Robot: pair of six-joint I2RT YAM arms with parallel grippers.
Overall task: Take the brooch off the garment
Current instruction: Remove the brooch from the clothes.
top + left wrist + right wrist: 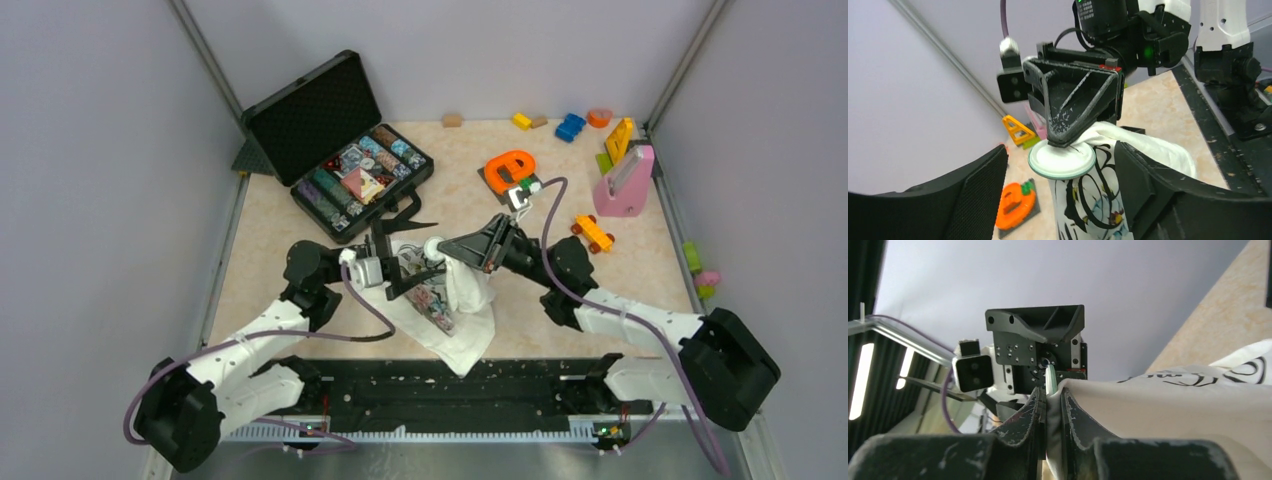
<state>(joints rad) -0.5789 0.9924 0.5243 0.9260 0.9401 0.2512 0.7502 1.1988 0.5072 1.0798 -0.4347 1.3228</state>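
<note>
The only container standing open is the black case (310,120) at the far left of the table (560,290). Its lid leans back, and its tray holds rows of poker chips (325,190) in several colours, with cards (362,183) lying among them.

The brooch (1061,161) is up in the air over the middle of the table, between my two arms. My right gripper (1063,142) is clamped on it, both fingertips pinching the disc from the side. From my left wrist it looks like a round white disc with a pale green rim. From my right wrist only its thin green edge (1050,377) shows in the slit between my fingers.

Its decorated face is turned away from every camera and the pin is hidden. The garment (1088,200) bunches up right under the disc and touches it, so I cannot tell whether it is fastened there.

My left gripper (408,270) stands apart, one finger on each side of the raised cloth. One finger (1158,190) is just beside the cloth and the other is clear of it. An orange toy (1015,202) shows through that gap.

The garment's lower part drapes toward my bases. A large patch of its print is in sight.
</note>
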